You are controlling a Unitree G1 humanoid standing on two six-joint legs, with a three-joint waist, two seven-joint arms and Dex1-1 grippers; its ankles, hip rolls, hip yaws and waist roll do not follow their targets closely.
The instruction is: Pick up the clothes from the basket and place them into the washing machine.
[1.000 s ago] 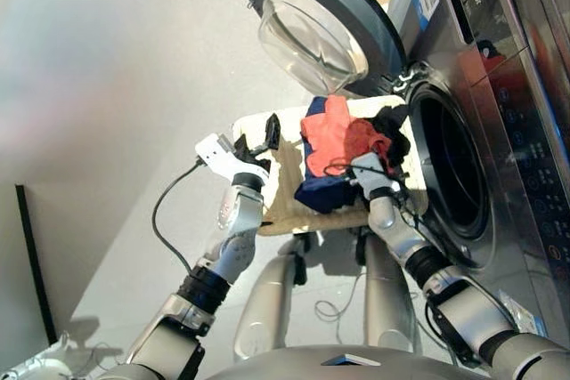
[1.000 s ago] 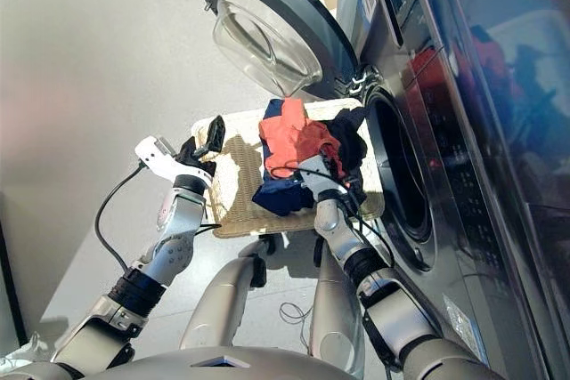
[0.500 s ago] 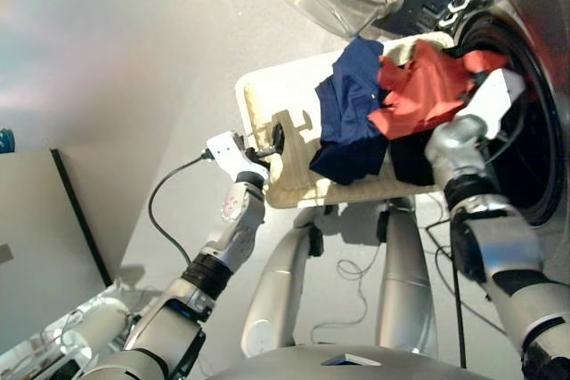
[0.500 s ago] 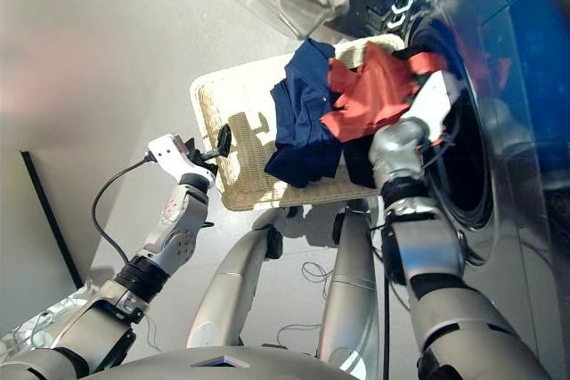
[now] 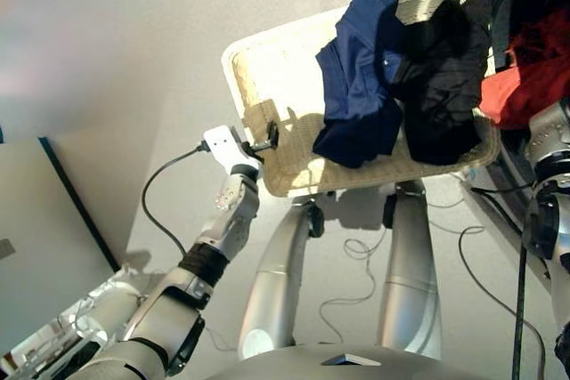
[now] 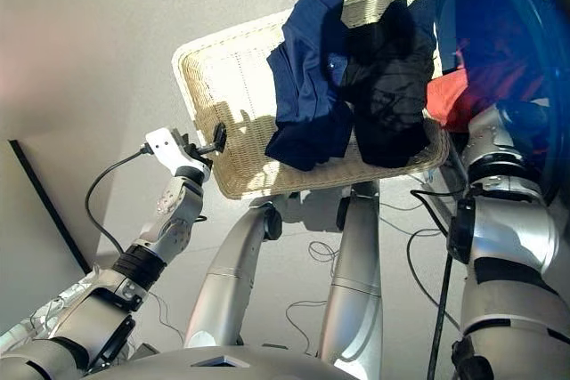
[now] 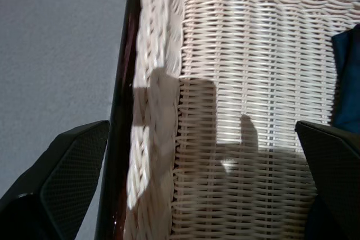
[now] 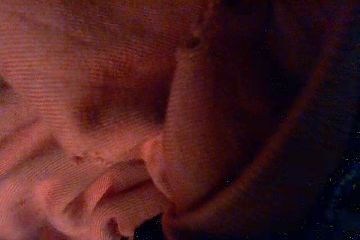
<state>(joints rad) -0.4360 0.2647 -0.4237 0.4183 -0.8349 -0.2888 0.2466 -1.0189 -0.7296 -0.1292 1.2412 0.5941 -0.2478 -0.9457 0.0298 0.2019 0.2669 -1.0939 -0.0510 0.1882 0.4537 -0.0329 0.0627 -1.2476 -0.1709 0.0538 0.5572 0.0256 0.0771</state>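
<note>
**A:** Where do you stand on the load?

**B:** You've got one of three on its way. The orange-red garment [image 5: 525, 73] is at the drum mouth of the washing machine [image 6: 499, 15], right by your right gripper [image 5: 550, 126]. The right wrist view is nothing but red cloth, so I can't tell whether those jaws are clenched or released.

**A:** And the other two?

**B:** The navy garment [image 5: 356, 77] and the black garment [image 5: 441, 86] lie in the basket [image 5: 258, 77], touching and overlapping, on the side nearest the machine.

**A:** Your left arm?

**B:** Your left gripper [image 5: 267, 138] hangs over the basket's left rim, jaws spread wide, holding nothing. I'd judge roughly a third done; two picks remain.
</note>
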